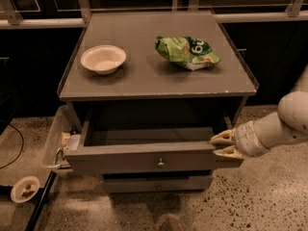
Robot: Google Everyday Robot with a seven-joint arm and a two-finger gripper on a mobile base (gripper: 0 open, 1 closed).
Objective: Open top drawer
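Observation:
The top drawer [120,161] of the grey cabinet [159,81] stands pulled out, its grey box interior showing and its small brass knob [160,163] at the centre of the flat front. My gripper [225,146] comes in from the right on a white arm. It sits at the right end of the drawer front, one fingertip behind the front's top edge and one before it, closed on that edge. A narrower drawer front [154,183] shows below.
A white bowl [103,58] and a green chip bag [186,52] lie on the cabinet top. A clear plastic bin [54,138] with clutter stands left of the cabinet. A small dish [25,188] and a dark pole lie on the speckled floor.

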